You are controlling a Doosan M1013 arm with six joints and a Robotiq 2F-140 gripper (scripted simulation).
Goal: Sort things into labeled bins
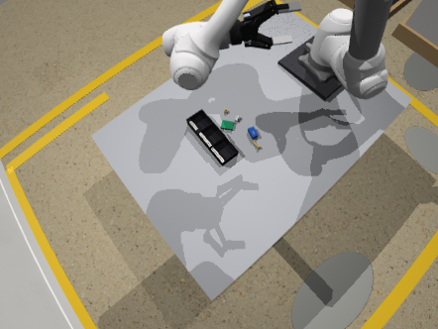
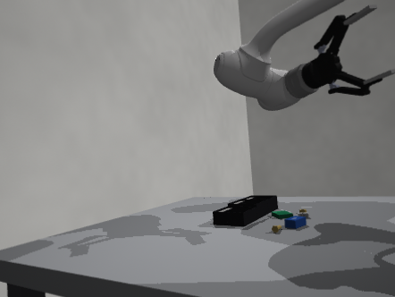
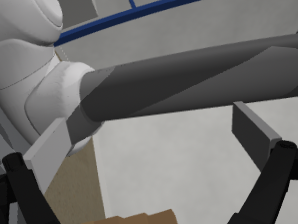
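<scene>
A row of four joined black bins (image 1: 227, 160) (image 2: 230, 218) stands on the table. Each bin has a white label, too small to read. Beside the row lie a green block (image 1: 227, 125) (image 2: 282, 215), a blue block (image 1: 253, 132) (image 2: 295, 222), a small yellow bolt-like piece (image 1: 256, 145) (image 2: 276, 229), a small brass-coloured piece (image 1: 226, 111) and a small silvery piece (image 1: 238, 119). My gripper (image 1: 291, 24) (image 2: 383, 40) (image 3: 149, 125) is wide open and empty, high above the table and well away from the things. The bins' insides look dark.
The arm's base (image 1: 324, 74) stands on a dark plate at the table's upper right in the top view. The arm casts broad shadows over the grey table (image 1: 277, 198) (image 2: 188, 264). The wrist view shows the arm's own links, and none of the things.
</scene>
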